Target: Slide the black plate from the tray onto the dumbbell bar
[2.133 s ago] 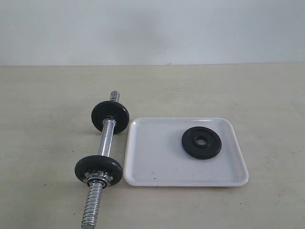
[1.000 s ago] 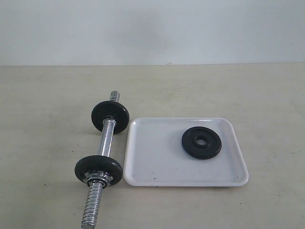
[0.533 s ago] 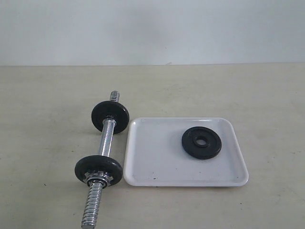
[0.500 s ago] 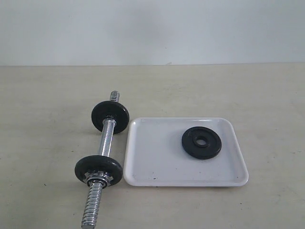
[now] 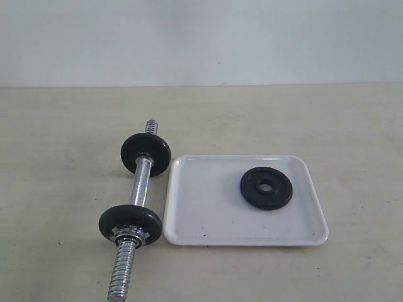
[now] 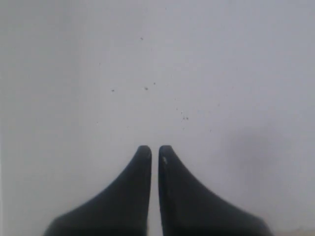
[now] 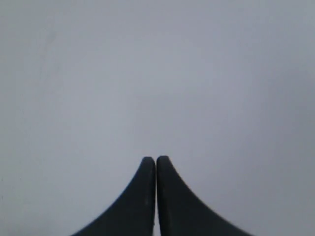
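Observation:
The black plate [image 5: 266,188] lies flat in the far right part of the white tray [image 5: 208,214]. Left of the tray the chrome dumbbell bar [image 5: 141,184] lies on the table, one black disc [image 5: 145,154] at its far end and a second disc [image 5: 130,223] with a chrome star nut [image 5: 129,238] nearer the camera. Neither arm shows in the exterior view. My left gripper [image 6: 154,149] is shut, a thin slit between its dark fingers, facing a plain pale surface. My right gripper [image 7: 156,160] is shut with nothing in it, also facing a blank pale surface.
The beige table [image 5: 352,132] runs back to a pale wall [image 5: 201,38]. The bar's threaded near end [image 5: 122,277] reaches almost to the lower edge of the exterior view. A few dark specks mark the tray's near side.

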`<state>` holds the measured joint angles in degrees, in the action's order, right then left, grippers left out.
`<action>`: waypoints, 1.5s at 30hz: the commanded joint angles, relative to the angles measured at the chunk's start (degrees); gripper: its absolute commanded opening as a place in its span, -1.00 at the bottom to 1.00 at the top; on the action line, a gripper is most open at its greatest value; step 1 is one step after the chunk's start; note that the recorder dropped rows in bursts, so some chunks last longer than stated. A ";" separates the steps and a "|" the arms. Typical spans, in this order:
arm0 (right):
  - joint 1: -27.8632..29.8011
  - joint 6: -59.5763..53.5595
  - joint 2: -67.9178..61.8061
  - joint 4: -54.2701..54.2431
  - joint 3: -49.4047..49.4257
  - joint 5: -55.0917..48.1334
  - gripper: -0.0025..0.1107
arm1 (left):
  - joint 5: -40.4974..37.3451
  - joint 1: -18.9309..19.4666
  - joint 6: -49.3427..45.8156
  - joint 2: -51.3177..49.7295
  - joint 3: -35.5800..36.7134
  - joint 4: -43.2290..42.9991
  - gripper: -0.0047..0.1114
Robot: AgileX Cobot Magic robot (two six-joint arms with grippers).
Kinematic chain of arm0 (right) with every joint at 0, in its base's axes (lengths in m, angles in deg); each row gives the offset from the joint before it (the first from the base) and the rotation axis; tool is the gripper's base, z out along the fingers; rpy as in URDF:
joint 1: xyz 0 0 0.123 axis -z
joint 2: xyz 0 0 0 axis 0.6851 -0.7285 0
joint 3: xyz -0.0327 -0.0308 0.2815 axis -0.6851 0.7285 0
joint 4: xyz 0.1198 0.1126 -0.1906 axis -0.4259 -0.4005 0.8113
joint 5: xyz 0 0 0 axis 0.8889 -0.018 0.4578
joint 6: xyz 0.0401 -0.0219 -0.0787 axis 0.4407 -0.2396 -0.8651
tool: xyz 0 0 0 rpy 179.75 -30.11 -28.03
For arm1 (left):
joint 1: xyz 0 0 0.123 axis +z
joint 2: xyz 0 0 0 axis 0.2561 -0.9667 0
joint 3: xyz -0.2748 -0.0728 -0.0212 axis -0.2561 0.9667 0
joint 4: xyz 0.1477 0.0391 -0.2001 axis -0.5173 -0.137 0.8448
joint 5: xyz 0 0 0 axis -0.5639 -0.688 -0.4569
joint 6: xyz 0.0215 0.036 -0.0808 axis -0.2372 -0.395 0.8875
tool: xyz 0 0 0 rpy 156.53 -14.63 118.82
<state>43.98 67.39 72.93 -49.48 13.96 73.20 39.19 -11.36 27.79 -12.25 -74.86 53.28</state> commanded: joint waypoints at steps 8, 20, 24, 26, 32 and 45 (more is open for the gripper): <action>0.36 28.10 0.22 -0.34 -0.03 15.81 -0.96 | 24.64 0.00 43.04 0.20 0.17 -0.10 -0.84; 0.36 28.96 0.22 7.16 -5.47 1.87 -0.96 | 17.21 0.00 60.28 0.20 -6.21 -45.27 -0.84; 0.36 31.93 0.22 30.24 -16.65 -22.83 -0.96 | 8.77 0.00 85.29 -1.32 -15.31 -78.43 -0.84; 0.36 35.02 -1.38 34.99 -20.85 -29.91 -0.96 | 9.01 0.00 94.42 -4.49 -19.92 -93.87 -0.84; 0.36 35.15 -9.37 34.04 -30.19 -40.84 -0.96 | 12.59 0.12 103.61 -20.11 -28.72 -94.60 -0.84; -12.39 -3.08 -30.06 0.48 -41.95 -69.11 -0.96 | 8.84 0.12 94.56 -52.97 -44.13 -94.60 -0.84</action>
<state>35.71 80.11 47.51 -36.49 -25.62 13.44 51.96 -11.36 125.50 -60.62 -117.35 -40.97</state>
